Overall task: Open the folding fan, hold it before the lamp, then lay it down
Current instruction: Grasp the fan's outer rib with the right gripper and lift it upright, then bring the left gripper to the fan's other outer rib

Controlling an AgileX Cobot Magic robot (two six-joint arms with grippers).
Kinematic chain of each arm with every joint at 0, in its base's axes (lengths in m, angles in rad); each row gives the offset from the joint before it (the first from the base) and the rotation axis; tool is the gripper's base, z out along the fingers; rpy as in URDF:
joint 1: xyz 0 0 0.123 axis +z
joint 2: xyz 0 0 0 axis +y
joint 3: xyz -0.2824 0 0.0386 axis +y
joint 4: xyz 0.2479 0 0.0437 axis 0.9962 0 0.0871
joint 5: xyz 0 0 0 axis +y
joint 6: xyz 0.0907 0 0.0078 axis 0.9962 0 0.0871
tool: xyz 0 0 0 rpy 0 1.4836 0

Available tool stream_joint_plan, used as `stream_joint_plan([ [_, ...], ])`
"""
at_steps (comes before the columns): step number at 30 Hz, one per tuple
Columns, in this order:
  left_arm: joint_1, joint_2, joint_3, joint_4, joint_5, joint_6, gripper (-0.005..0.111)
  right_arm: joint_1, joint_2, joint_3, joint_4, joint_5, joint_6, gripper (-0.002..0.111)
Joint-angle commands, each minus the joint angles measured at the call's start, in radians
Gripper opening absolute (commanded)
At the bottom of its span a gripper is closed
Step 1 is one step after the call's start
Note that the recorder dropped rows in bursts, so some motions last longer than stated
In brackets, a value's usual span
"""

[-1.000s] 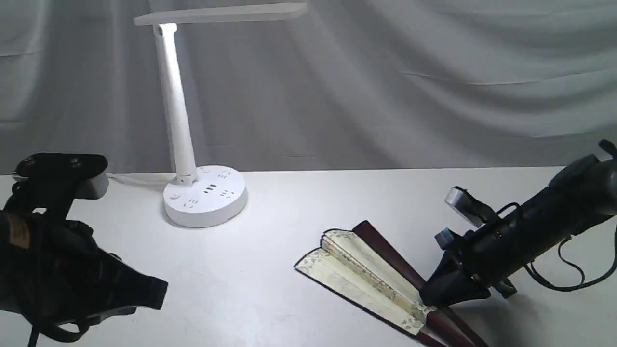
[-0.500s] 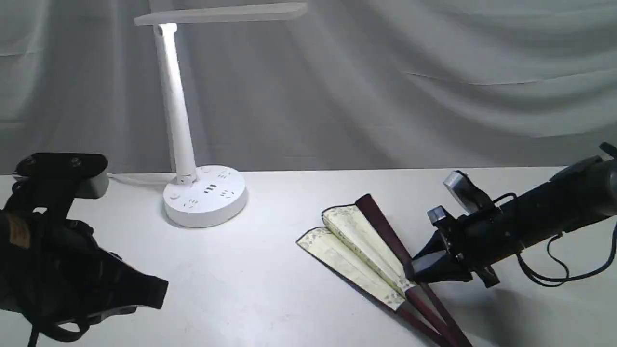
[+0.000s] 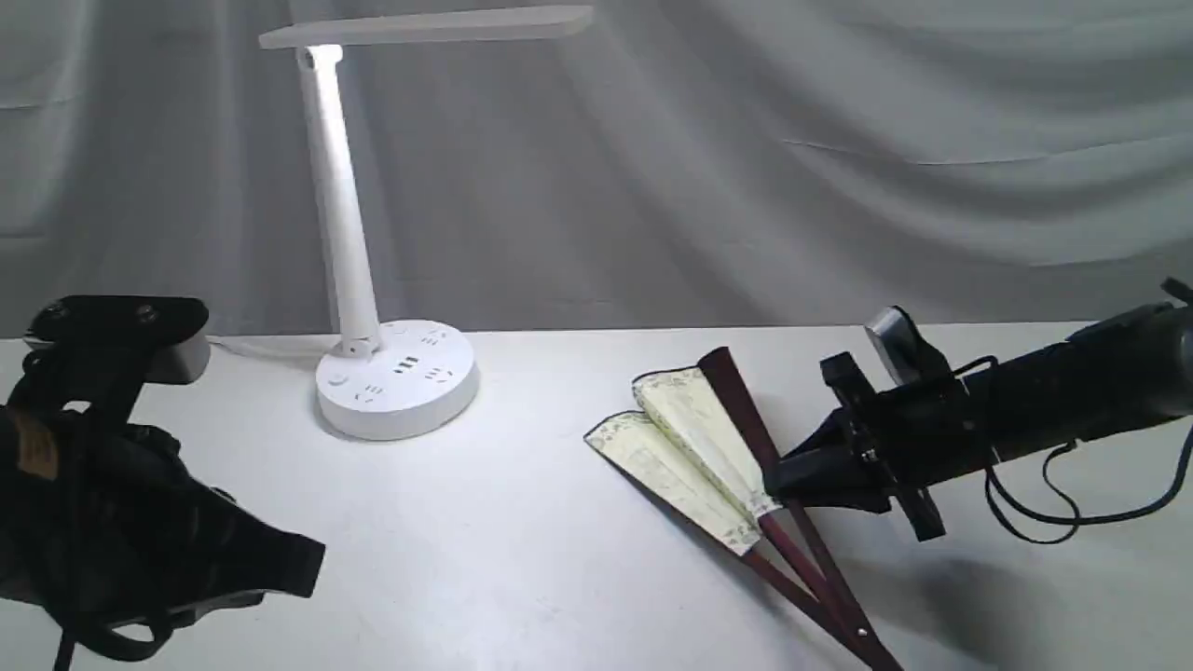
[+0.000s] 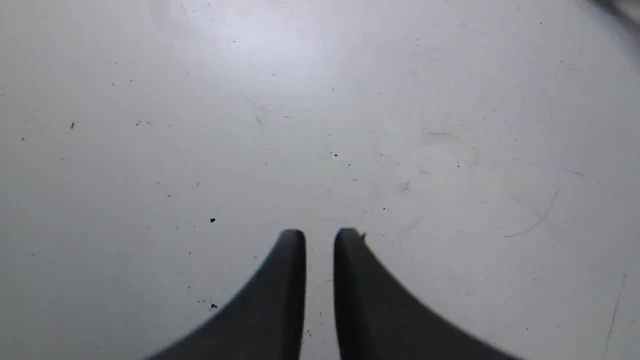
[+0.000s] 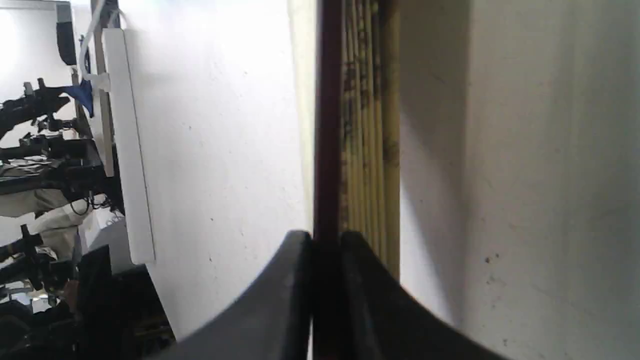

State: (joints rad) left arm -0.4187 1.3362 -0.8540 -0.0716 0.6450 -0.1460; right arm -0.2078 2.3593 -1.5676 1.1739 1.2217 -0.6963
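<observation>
Notes: the folding fan (image 3: 694, 438) is being lifted part-open off the table (image 3: 522, 559), right of the lamp (image 3: 340, 214). My right gripper (image 3: 778, 480) is clamped on its maroon guard; the left gripper (image 4: 320, 240) is nearly together and empty. I judge the fan light, with stiff wood and tearable paper (grip wood only).

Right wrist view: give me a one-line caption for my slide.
Right gripper shut on the dark maroon outer rib of the folding fan, cream pleats stacked tight beside it.
</observation>
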Motion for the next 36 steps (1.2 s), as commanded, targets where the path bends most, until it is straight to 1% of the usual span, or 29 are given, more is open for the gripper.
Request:
stream_joint_plan([
  [1, -0.005, 0.001, -0.006, 0.024, -0.018, -0.004, 0.010, -0.003, -0.035, 0.000, 0.045, -0.001, 0.010, 0.000],
  [9, -0.005, 0.007, -0.006, 0.072, -0.022, -0.002, 0.010, -0.003, -0.086, 0.009, 0.070, -0.001, 0.040, 0.000],
  [14, -0.005, 0.023, -0.006, 0.079, -0.075, -0.010, 0.010, -0.003, -0.134, 0.085, 0.208, -0.001, 0.010, 0.000],
  [26, -0.005, 0.103, -0.006, 0.079, -0.168, -0.010, 0.010, -0.001, -0.266, 0.262, 0.226, -0.001, -0.046, 0.000],
  [32, -0.005, 0.109, -0.006, 0.082, -0.233, -0.003, 0.010, -0.001, -0.344, 0.366, 0.318, -0.001, -0.121, 0.000],
  [36, -0.005, 0.109, -0.006, 0.082, -0.264, 0.018, 0.010, -0.001, -0.372, 0.419, 0.340, -0.001, -0.137, 0.000],
])
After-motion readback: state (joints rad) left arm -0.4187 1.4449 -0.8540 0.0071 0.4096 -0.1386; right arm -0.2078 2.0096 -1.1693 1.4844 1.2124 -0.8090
